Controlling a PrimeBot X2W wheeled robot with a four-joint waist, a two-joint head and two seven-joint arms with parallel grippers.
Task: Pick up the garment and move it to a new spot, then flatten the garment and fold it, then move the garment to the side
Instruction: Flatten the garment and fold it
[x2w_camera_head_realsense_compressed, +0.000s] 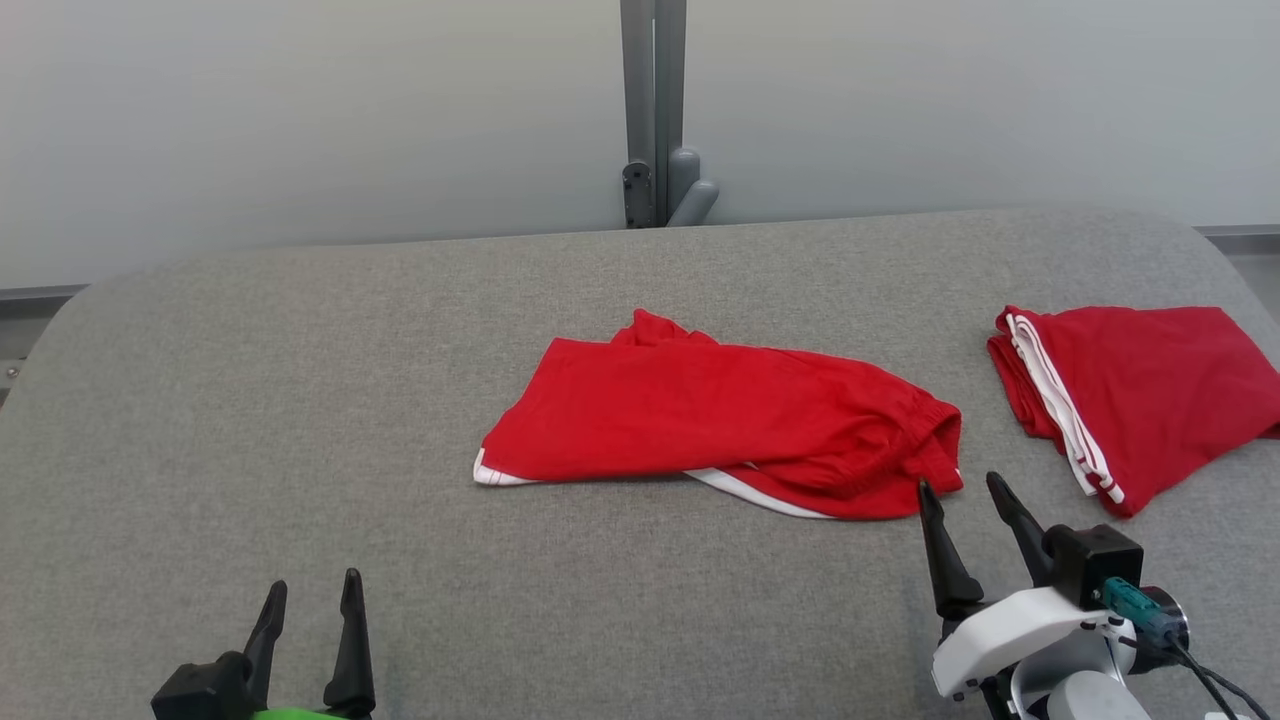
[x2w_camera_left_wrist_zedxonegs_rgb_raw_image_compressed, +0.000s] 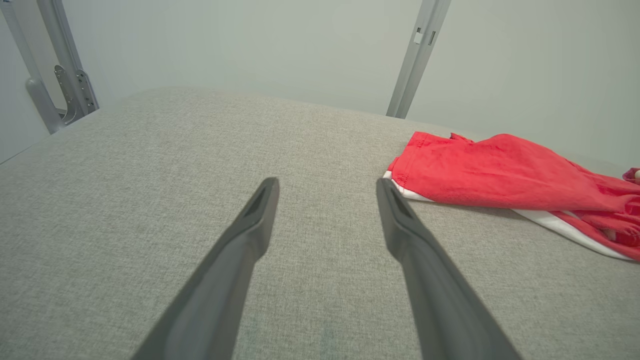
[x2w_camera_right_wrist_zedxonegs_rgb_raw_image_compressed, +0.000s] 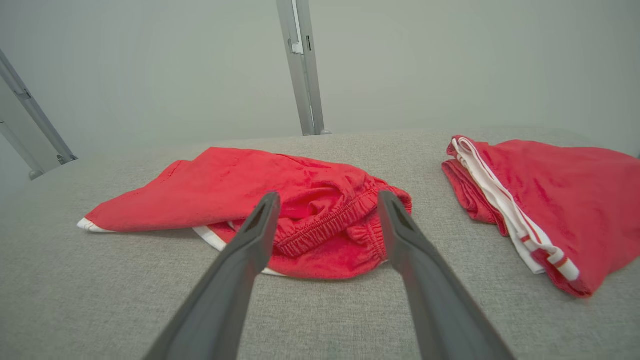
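Garment (x2w_camera_head_realsense_compressed: 720, 420) just beyond right gripper (x2w_camera_head_realsense_compressed: 960, 488)

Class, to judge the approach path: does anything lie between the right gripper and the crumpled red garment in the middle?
Nothing visible does. The right gripper, open, points at the waistband end of the crumpled garment. The folded garment lies apart, further right.

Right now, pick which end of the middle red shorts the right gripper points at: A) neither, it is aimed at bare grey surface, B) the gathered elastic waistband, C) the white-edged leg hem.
B: in the right wrist view the open right gripper frames the gathered waistband of the shorts between its two fingers, and the white-edged hem lies at the far end.
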